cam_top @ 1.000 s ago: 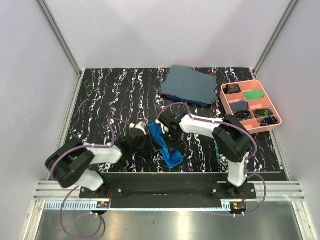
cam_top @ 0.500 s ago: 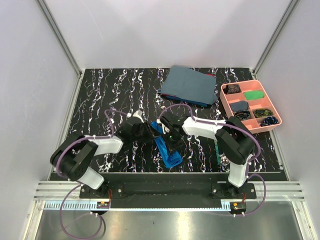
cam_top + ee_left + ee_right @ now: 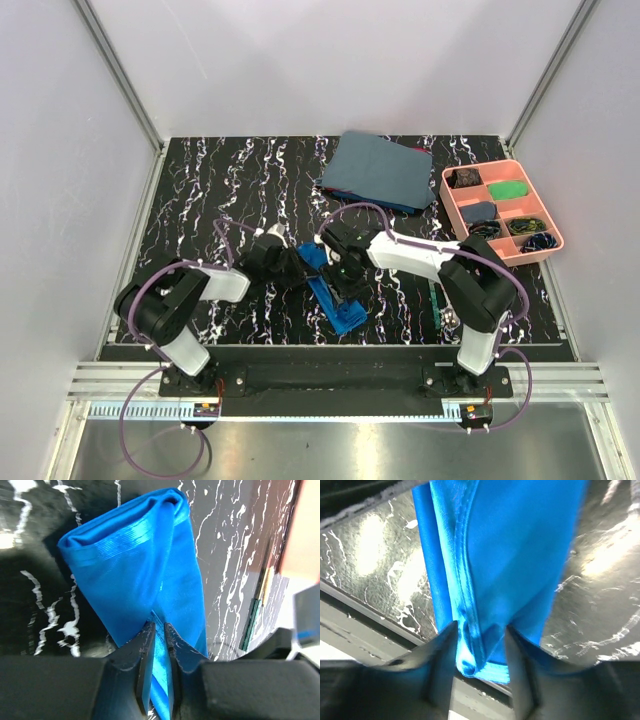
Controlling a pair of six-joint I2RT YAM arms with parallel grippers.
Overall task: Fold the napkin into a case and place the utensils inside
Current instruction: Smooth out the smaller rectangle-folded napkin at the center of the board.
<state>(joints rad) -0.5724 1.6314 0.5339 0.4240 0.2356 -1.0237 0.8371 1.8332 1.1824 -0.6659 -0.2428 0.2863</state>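
The napkin (image 3: 135, 570), bright royal-blue shiny thin cloth, looks limp and slippery (best pinched at hems); left gripper (image 3: 159, 626) clamps a fold, right gripper (image 3: 480, 627) fingers straddle it, apart.

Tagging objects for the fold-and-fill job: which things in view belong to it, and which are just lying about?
Job:
- napkin, folded narrow, pinched by the left gripper
- utensils, not yet inside

Lying about:
- grey cloth
- pink tray of small items
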